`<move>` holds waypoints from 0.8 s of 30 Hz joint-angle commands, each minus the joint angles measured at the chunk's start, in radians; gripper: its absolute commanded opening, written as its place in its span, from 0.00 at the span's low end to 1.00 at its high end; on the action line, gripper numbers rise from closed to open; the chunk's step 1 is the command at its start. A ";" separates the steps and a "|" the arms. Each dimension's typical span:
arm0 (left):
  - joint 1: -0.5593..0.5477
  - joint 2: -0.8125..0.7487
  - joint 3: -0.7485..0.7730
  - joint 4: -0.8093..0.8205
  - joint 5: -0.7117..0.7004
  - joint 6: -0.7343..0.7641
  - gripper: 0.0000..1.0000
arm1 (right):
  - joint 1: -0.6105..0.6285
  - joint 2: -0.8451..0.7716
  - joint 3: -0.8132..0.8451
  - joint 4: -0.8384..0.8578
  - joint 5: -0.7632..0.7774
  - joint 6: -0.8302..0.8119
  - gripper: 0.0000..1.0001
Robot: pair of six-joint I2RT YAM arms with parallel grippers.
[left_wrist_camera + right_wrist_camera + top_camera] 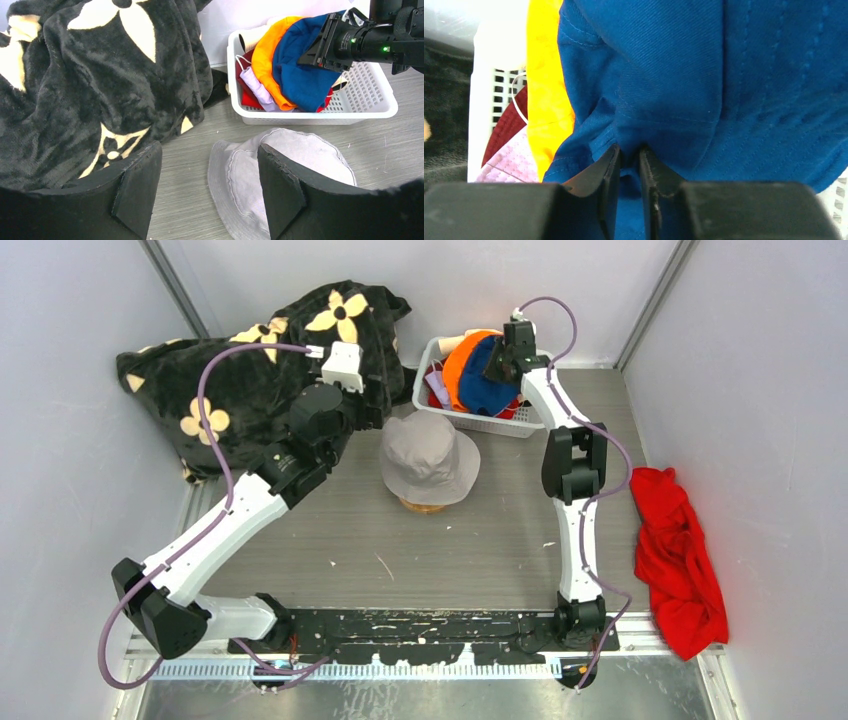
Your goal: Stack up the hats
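A grey hat (430, 455) lies crown-up mid-table, with a tan edge (422, 505) showing under its near brim. It also shows in the left wrist view (305, 160). A white basket (500, 423) holds the orange hat (460, 360), blue hat (487, 385), and lilac (255, 85), maroon (245, 95) and cream (252, 36) fabric. My right gripper (629, 150) is over the basket (484, 90), shut on a fold of the blue hat (724, 75). My left gripper (207, 150) is open and empty, high over the table at the grey hat's left brim.
A large black blanket with cream flowers (270, 370) is heaped at the back left, close to my left gripper (365, 410). A plain red cloth (680, 560) lies along the right edge. Grey walls enclose the table on three sides.
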 commanded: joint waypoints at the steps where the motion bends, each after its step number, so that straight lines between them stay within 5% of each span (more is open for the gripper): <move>1: 0.009 -0.038 0.002 0.025 -0.014 0.002 0.70 | 0.004 -0.023 0.044 0.072 0.014 0.011 0.18; 6: 0.008 -0.040 0.000 0.022 -0.012 -0.004 0.70 | 0.004 -0.186 -0.147 0.186 0.048 0.004 0.01; 15: 0.009 -0.009 0.011 0.041 0.023 -0.022 0.70 | 0.004 -0.486 -0.280 0.238 0.027 -0.047 0.01; 24: 0.008 -0.005 0.026 0.040 0.050 -0.033 0.68 | 0.004 -0.589 -0.266 0.272 -0.082 -0.031 0.01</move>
